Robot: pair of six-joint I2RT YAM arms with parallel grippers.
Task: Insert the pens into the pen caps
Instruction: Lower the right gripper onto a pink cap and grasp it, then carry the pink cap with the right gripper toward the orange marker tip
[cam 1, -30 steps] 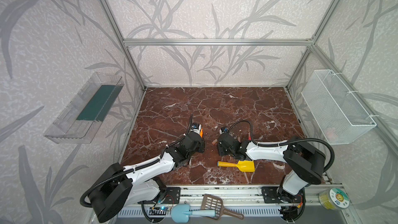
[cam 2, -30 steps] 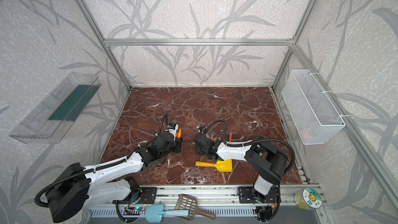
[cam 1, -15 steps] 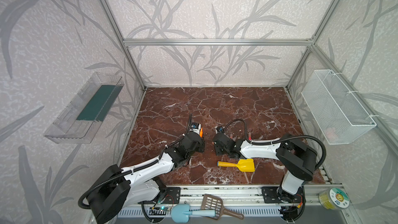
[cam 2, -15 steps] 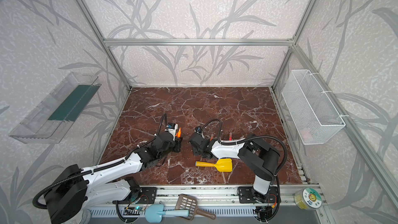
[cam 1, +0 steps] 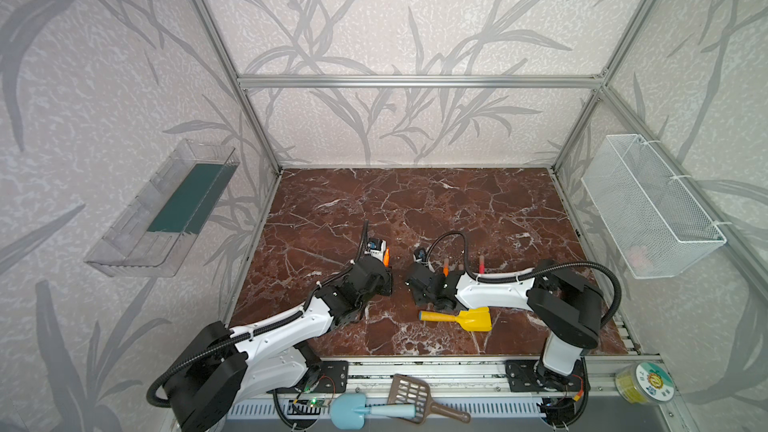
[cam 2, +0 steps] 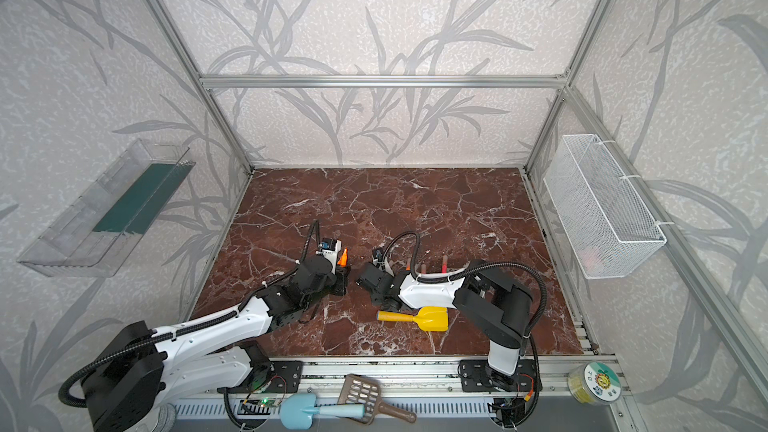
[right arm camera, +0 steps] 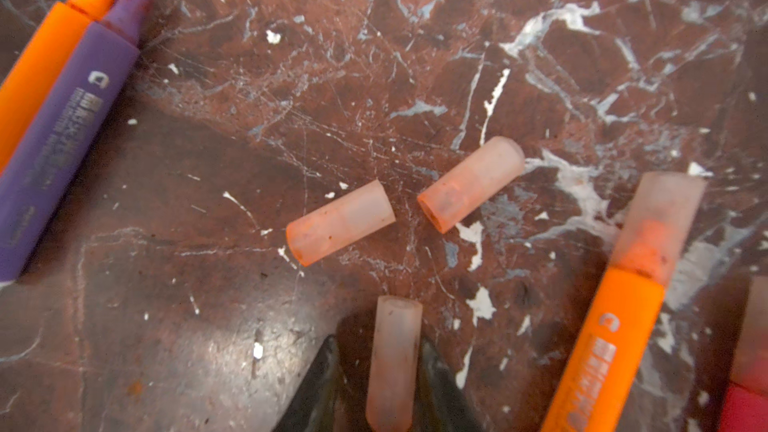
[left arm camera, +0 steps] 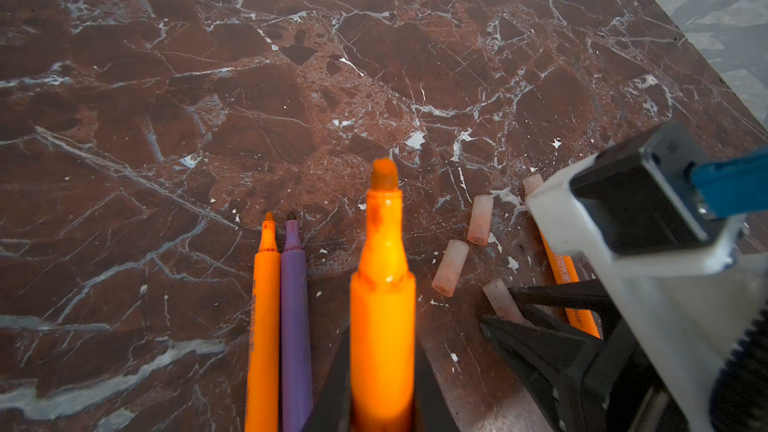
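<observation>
Marble table (right arm camera: 415,56) | uncapped orange pen (right arm camera: 37,60) touching purple pen (right arm camera: 62,126) | loose cap (right arm camera: 340,222) near second loose cap (right arm camera: 471,182) | third cap (right arm camera: 392,363) between right gripper (right arm camera: 380,340) jaws, contact unclear | capped orange pen (right arm camera: 615,347) | red pen (right arm camera: 746,411), mostly cut off

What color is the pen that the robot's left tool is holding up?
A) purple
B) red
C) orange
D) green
C: in the left wrist view the left tool is shut on an orange pen with its tip bare, while the purple pen just lies on the table.
</observation>
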